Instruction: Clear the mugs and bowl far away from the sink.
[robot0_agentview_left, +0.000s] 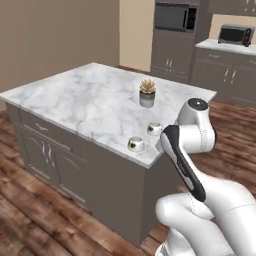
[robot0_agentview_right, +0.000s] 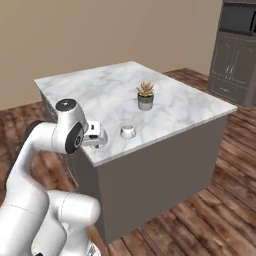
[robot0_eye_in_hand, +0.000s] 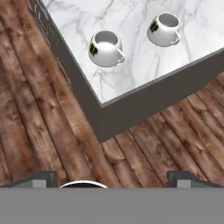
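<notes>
Near the marble island's (robot0_agentview_left: 75, 100) corner we see two glossy white mugs (robot0_eye_in_hand: 106, 48) (robot0_eye_in_hand: 164, 29), their dark markings unreadable; our gripper (robot0_eye_in_hand: 112, 177) hangs over the wooden floor (robot0_eye_in_hand: 39, 109), fingers wide apart.

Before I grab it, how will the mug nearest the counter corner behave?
The mug looks glossy and rounded, so it may slip between the fingers. It is small, probably light and rigid. It stands upright near the counter edge, so a push could slide it off; likely breakable.
</notes>
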